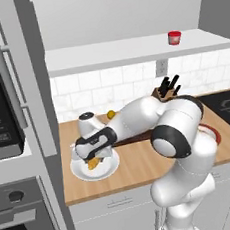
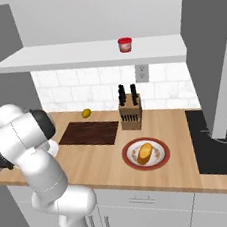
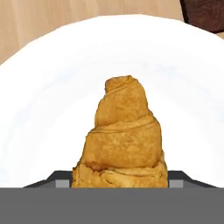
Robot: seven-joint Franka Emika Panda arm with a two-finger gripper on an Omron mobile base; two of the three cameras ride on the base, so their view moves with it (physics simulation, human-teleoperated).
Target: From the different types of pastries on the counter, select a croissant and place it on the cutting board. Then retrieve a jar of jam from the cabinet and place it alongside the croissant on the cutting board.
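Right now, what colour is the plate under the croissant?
White; the plate under the golden-orange croissant shows best in the hand view.

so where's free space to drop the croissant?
Cutting board is bare, bordered by the knife block and the yellow ball. Open counter in front of it. Crowded over the white plate, where the gripper sits on the croissant.

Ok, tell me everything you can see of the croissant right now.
The croissant is golden-orange with a flaky, ridged crust, tapering to a rounded tip. It lies on the white plate on the counter, left of the cutting board. The gripper is down over it, a fingertip at each side of its near end; contact is unclear.
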